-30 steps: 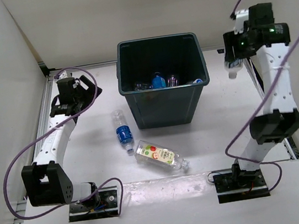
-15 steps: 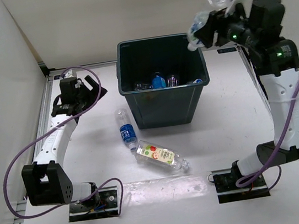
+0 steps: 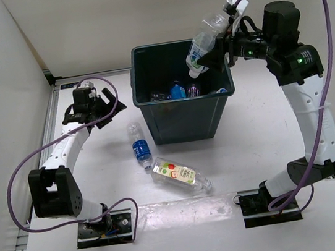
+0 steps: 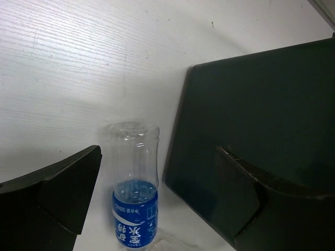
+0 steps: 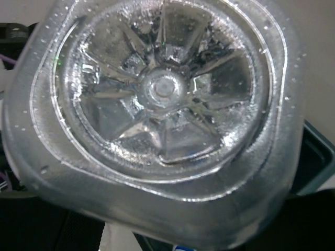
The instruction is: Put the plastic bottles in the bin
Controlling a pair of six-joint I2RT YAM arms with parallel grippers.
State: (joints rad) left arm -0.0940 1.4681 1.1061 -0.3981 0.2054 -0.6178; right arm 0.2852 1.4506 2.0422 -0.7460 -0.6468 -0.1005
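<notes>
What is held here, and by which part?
The right gripper grips a clear bottle near its base, over the bin; the left gripper holds nothing.

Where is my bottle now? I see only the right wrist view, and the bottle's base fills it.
Observer: The top view shows the right pincer holding the clear bottle tilted, neck down, above the far right corner of the bin.
Operator: How many bottles lie on the table?
Observer: Two, a blue-labelled bottle and a fruit-labelled bottle, both lying off the bin's near left side.
Operator: And the left pincer?
Observer: The left pincer is open and empty, left of the bin, facing the blue-labelled bottle.
</notes>
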